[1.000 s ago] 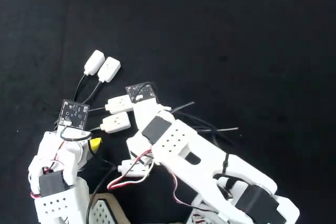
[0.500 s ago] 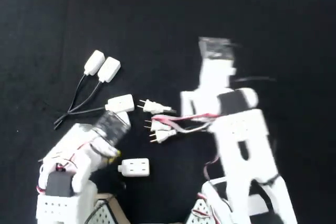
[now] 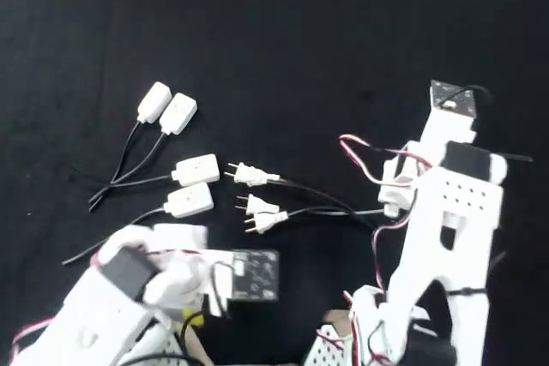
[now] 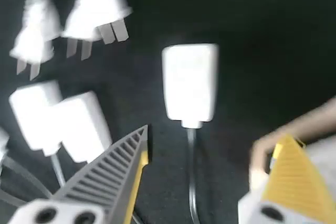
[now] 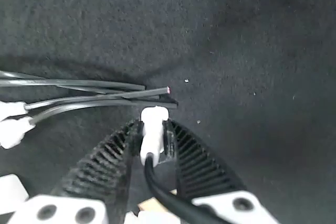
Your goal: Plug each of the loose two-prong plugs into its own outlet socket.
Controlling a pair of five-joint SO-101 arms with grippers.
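Observation:
Two white sockets (image 3: 154,102) (image 3: 178,114) lie at the back left, and two more (image 3: 197,169) (image 3: 190,201) nearer the middle. Three white two-prong plugs (image 3: 250,175) (image 3: 257,206) (image 3: 268,222) lie beside them, their black cords running right. My right gripper (image 5: 154,127) is shut on a white plug (image 5: 153,136) with a black cord, just above the cloth, on the right arm (image 3: 446,203). My left gripper (image 4: 199,182) is open at the front left (image 3: 255,273), and a white socket (image 4: 190,82) lies just beyond its fingers (image 4: 105,177). Three plugs (image 4: 100,9) (image 4: 34,35) lie farther on.
A black cloth (image 3: 343,40) covers the table. Loose black cord ends (image 5: 157,92) lie in front of the right gripper. Red and white servo wires (image 3: 369,160) loop off the right arm. Open cloth stretches across the back and the far right.
The right arm has swung from the middle over to the right side, uncovering the three plugs. The left arm has dropped back toward the front edge and turned right.

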